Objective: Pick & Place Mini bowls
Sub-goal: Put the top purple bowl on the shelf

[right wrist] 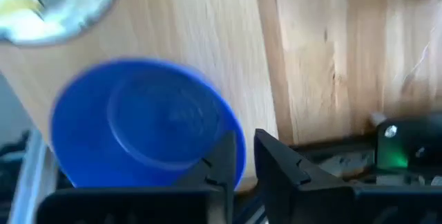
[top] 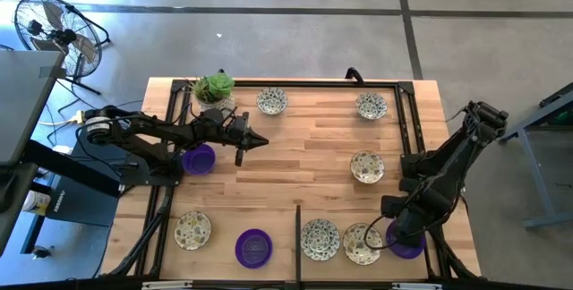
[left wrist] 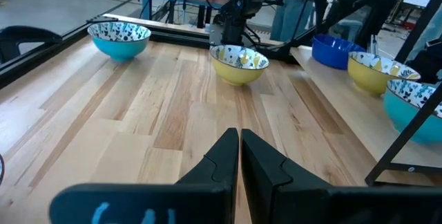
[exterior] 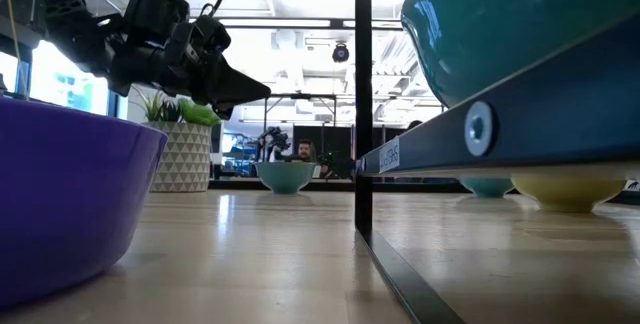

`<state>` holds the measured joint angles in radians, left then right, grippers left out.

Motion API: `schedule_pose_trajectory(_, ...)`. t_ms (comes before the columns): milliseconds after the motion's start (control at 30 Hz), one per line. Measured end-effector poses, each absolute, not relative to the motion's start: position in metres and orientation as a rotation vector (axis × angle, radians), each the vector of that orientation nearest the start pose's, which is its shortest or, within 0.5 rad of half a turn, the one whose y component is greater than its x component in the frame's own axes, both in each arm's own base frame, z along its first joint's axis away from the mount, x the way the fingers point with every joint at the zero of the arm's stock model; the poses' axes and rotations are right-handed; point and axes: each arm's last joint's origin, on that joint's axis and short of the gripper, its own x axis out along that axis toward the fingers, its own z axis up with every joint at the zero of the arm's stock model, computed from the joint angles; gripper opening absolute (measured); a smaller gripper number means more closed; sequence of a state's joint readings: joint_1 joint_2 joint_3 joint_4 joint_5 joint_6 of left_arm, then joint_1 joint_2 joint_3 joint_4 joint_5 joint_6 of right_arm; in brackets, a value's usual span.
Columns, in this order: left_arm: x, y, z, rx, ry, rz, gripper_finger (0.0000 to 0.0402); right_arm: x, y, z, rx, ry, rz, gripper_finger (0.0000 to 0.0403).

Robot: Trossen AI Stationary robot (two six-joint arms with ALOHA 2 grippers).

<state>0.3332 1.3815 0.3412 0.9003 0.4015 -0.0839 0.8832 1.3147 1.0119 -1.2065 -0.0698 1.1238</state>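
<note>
- Nine mini bowls show from above, spread over the pale wood-plank table (top: 295, 160): glossy purple ones and cream speckled ones, all round and shallow.
- Your right gripper (right wrist: 238, 156) sits low over the glossy purple bowl (right wrist: 148, 124) at the table's front right corner; the jaws straddle its thin rim, narrowly parted, not yet clamped as far as you can judge.
- Risk: the glaze looks slick and the rim thin, so a shallow bite could let it slip or tip on lifting.
- Risk: the cream speckled bowl (top: 361, 242) lies just beside the jaws, and the black frame rail (top: 430, 236) is close; a swing could knock either.
- Your left gripper (top: 255, 140) hangs mid-table, jaws clenched, empty, another purple bowl (top: 199, 157) behind it.
</note>
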Motion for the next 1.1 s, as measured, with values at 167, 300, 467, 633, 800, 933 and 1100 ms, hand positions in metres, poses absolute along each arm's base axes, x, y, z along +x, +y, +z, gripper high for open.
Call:
schedule_pose_trajectory(167,0.230,0.068,0.168,-0.130,0.137,-0.063,0.0014,0.133,0.154,0.257,0.286,1.500,-0.127,0.0005)
schedule_pose_trajectory(300,0.230,0.068,0.168,-0.132,0.143,-0.062,0.0014,0.134,0.146,0.243,0.266,1.555,-0.148,0.0004)
schedule_pose_trajectory(467,0.230,0.068,0.167,-0.134,0.147,-0.059,0.0014,0.130,0.140,0.219,0.304,1.669,-0.126,0.0003)
schedule_pose_trajectory(633,0.230,0.068,0.167,-0.133,0.146,-0.059,0.0014,0.129,0.141,0.210,0.331,1.706,-0.090,0.0002)
schedule_pose_trajectory(800,0.230,0.068,0.167,-0.131,0.146,-0.059,0.0014,0.132,0.144,0.209,0.366,1.684,-0.043,0.0001)
schedule_pose_trajectory(933,0.230,0.068,0.167,-0.130,0.146,-0.059,0.0014,0.134,0.146,0.210,0.380,1.661,-0.036,0.0001)
schedule_pose_trajectory(1100,0.230,0.068,0.167,-0.130,0.146,-0.059,0.0014,0.137,0.146,0.224,0.369,1.580,-0.048,0.0001)
